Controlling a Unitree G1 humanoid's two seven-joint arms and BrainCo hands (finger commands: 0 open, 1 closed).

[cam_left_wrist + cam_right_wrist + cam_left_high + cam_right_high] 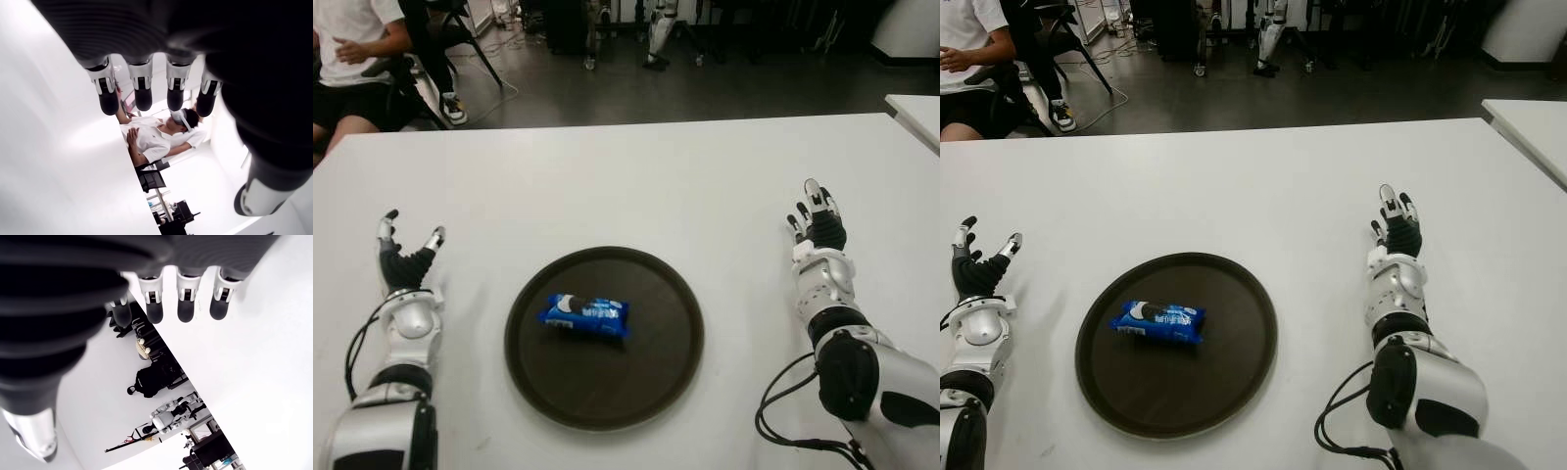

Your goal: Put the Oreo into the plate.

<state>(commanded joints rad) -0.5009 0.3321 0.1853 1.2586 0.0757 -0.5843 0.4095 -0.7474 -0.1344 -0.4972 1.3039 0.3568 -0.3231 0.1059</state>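
A blue Oreo pack (pixel 585 315) lies inside the round dark brown plate (pixel 656 377), a little left of its middle. My left hand (pixel 406 253) shows to the left of the plate with its fingers (pixel 142 93) spread and nothing in them. To the right of the plate is my right hand (pixel 817 221), fingers (pixel 188 303) stretched out and holding nothing. Both hands are well apart from the plate.
The white table (pixel 636 186) stretches to a far edge. Behind that edge a person (pixel 352 49) sits on a chair at the back left. A second white table corner (pixel 915 113) shows at the right.
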